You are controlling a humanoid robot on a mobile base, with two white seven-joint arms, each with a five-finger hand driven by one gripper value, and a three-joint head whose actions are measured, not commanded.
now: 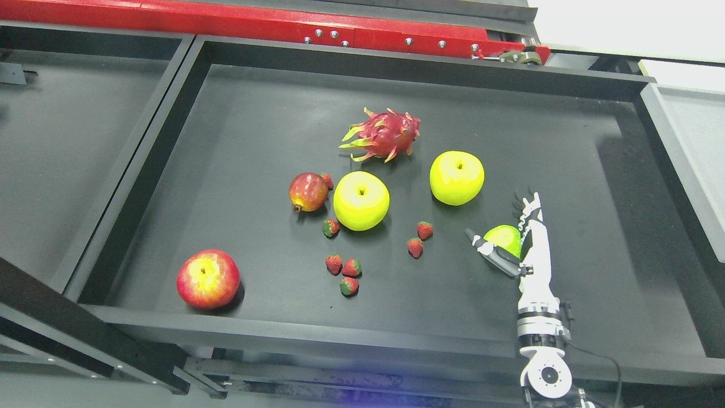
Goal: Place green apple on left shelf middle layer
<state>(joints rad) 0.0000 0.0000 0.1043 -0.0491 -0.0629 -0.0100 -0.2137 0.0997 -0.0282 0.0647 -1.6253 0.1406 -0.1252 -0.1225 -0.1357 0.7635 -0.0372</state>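
One arm in view, the right, coming up from the bottom edge; left arm not visible. Right robot hand [506, 241] sits at the green apple [503, 238] in the right part of the big black tray [396, 331], thumb low on the apple's left side, fingers [531, 205] reaching up past its right side. Looks like an open hand at the apple, not a firm clamp; can't tell if it's lifted or resting on the tray floor. Task looks early: apple is in the tray, nowhere near a shelf on the left. Left to do, by my read: secure grip, lift, carry left, set on middle layer. Also in the tray: strawberries [345, 272], red apple [208, 279], two yellow apples [361, 200], pomegranate [308, 191], dragon fruit [384, 135].
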